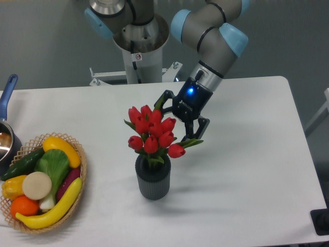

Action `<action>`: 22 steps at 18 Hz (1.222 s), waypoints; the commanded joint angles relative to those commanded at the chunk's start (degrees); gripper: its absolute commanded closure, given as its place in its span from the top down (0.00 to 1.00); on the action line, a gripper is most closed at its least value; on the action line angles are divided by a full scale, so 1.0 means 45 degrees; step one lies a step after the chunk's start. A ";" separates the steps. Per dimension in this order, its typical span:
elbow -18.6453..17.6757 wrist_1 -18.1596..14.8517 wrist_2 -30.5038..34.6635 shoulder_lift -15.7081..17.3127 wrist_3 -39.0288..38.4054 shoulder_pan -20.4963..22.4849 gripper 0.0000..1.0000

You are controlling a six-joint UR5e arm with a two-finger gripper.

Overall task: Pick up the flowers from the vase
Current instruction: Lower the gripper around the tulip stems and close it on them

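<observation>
The flowers [152, 132], a bunch of red tulip buds with green leaves, stand upright in the vase [152, 180], a small dark grey ribbed cylinder near the table's middle. My gripper [175, 122] is open just to the right of and behind the blooms, tilted down to the left. One finger [160, 101] shows by the bunch's upper right edge, the other [199, 128] is above the green leaf that sticks out to the right. Nothing is between the fingers.
A woven basket [81, 163] of vegetables and fruit sits at the left front. A dark pot with a blue handle [7, 93] is at the far left edge. The robot's base [140, 43] stands behind the table.
</observation>
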 joint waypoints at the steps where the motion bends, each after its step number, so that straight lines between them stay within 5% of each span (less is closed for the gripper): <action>1: 0.0000 0.0080 0.0000 -0.0059 0.0000 -0.0020 1.00; 22: 0.0918 0.0119 -0.0566 -0.0802 -0.0039 -0.0879 1.00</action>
